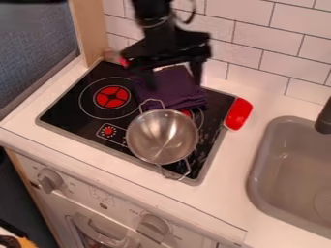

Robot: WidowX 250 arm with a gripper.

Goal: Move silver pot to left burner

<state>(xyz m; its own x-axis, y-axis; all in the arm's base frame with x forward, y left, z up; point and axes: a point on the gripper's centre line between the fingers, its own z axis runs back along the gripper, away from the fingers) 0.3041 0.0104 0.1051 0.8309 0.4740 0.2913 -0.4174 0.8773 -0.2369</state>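
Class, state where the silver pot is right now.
In the camera view, the silver pot sits on the stovetop's right half, just below the purple cloth.

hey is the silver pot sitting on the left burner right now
No, the silver pot sits to the right of the left burner, whose red centre is uncovered.

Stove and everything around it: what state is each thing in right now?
Silver pot: upright, lidless, right of the left burner
Left burner: without the pot
Purple cloth: folded, on the stove's back part
Gripper: open, over the cloth
Red object: lying at the stove's right edge
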